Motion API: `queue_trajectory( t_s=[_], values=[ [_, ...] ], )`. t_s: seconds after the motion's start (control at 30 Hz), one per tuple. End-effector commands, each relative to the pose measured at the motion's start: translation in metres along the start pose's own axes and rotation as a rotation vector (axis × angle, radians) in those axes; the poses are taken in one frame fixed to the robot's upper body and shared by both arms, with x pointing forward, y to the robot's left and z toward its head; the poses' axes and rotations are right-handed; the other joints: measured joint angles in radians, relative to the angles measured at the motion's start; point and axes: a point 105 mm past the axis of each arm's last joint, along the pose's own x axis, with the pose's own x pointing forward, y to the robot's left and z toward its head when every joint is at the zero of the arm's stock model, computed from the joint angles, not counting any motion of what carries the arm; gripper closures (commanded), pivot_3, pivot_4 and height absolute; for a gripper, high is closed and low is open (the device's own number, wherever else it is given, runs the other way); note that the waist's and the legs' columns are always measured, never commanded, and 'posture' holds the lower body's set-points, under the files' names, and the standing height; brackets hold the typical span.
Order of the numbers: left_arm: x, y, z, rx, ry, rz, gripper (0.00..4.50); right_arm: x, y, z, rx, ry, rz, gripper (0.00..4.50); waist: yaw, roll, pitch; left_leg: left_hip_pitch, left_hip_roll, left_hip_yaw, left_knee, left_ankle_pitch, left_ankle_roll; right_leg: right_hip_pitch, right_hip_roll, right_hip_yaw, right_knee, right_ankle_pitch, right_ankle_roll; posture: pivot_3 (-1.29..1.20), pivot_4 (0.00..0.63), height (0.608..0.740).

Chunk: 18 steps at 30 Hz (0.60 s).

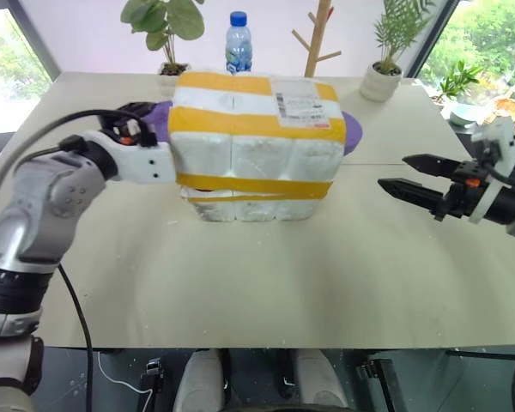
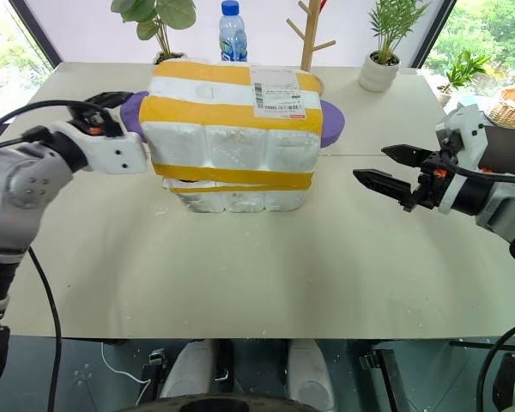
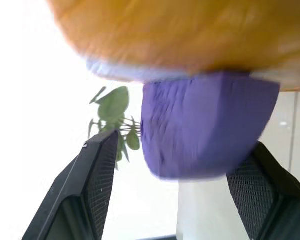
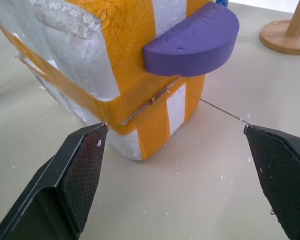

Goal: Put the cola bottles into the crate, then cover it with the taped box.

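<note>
Box [image 1: 256,129] sits over crate [image 1: 240,204] mid-table, slightly tilted, seam gapping. Left gripper [image 3: 180,170] spread around purple handle [image 3: 205,125], not pinching. Right gripper [image 1: 393,178] wide, apart from box. Best withdraw straight outward, no dragging; check seating.

Bright window daylight; left wrist view blurred.

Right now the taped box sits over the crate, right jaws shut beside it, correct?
Not quite: the right gripper has its jaws open, standing apart from the taped box; the right wrist view shows the wide gap. The box does sit over the crate.
</note>
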Motion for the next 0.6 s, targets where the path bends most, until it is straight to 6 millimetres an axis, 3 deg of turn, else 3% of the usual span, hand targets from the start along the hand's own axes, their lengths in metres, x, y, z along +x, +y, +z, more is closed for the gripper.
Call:
queue_trajectory(
  t_s=[0.03,0.23,0.33,0.43,0.6],
  values=[
    [-0.021,0.021,-0.007,-0.159,-0.027,0.046,1.26,-0.013,-0.005,0.011,-0.052,-0.022,-0.028,0.0,0.0,0.0,0.0,0.0,0.0,0.0,0.0,0.0,0.0,0.0,0.0,0.0,0.0,0.0,0.0,0.0,0.15,0.74],
    [-0.07,-0.009,-0.034,-0.866,-0.097,-0.24,1.26,-0.017,-0.015,0.009,-0.085,0.022,-0.01,0.0,-0.007,0.001,0.0,0.001,0.001,0.0,0.0,0.0,0.0,0.0,0.0,0.0,0.0,0.0,0.0,0.0,0.15,0.74],
    [-0.086,-0.002,-0.04,-1.18,-0.124,-0.377,1.26,-0.015,-0.012,0.014,-0.112,0.046,0.064,0.0,-0.007,0.001,0.0,0.001,0.001,0.0,0.0,0.0,-0.001,0.001,0.0,-0.001,0.0,0.0,0.0,0.0,0.15,0.74],
    [-0.103,0.018,-0.028,-1.353,-0.229,-0.582,1.26,-0.013,0.0,0.025,-0.133,0.062,0.208,0.0,-0.008,0.002,0.001,0.001,0.001,0.0,0.0,0.0,-0.001,0.001,0.001,-0.001,0.0,0.0,0.0,0.0,0.15,0.74],
    [-0.104,0.036,-0.029,-1.325,-0.248,-0.709,1.26,-0.008,0.014,0.042,-0.15,0.073,0.373,0.0,-0.008,0.006,0.001,0.002,-0.001,0.001,-0.001,0.0,0.0,0.0,0.0,-0.001,-0.001,-0.001,-0.001,0.0,0.15,0.74]
  ],
)
